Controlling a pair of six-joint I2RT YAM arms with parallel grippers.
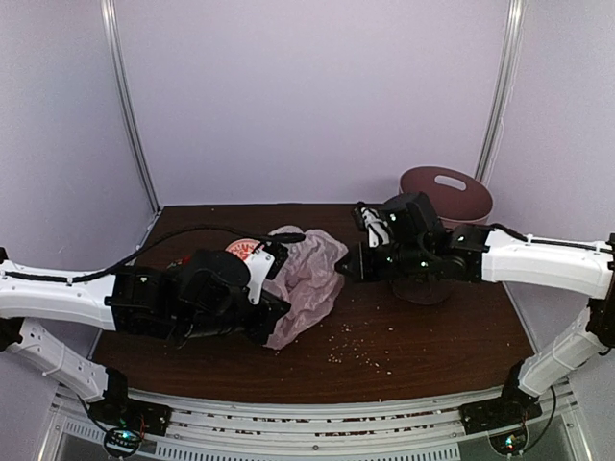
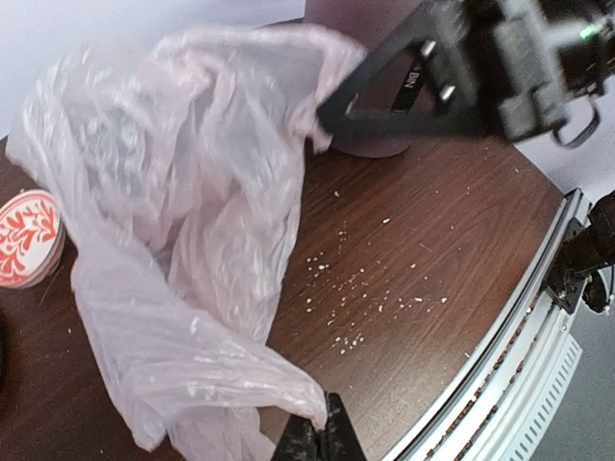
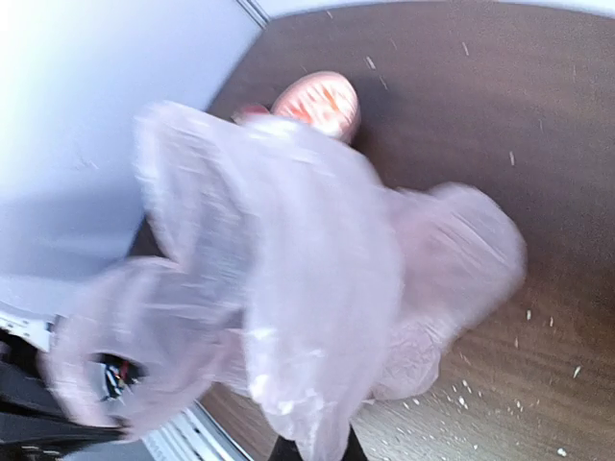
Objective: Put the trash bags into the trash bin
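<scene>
The trash bag (image 1: 309,274), thin pale pink crinkly plastic, is stretched between my two grippers above the middle of the table. My left gripper (image 1: 273,323) is shut on its near lower corner; in the left wrist view the fingertips (image 2: 322,437) pinch a twisted end of the bag (image 2: 173,221). My right gripper (image 1: 344,267) is shut on the bag's right edge; in the right wrist view the bag (image 3: 317,279) is blurred and hangs over the fingers (image 3: 312,453). The mauve trash bin (image 1: 447,192) stands behind the right arm at the back right, its black label (image 2: 413,72) showing.
A red-and-white patterned bowl (image 1: 244,250) sits left of the bag, also in the left wrist view (image 2: 24,235) and the right wrist view (image 3: 322,104). White crumbs (image 1: 360,351) are scattered near the table's front edge. A metal rail (image 1: 307,423) runs along the front.
</scene>
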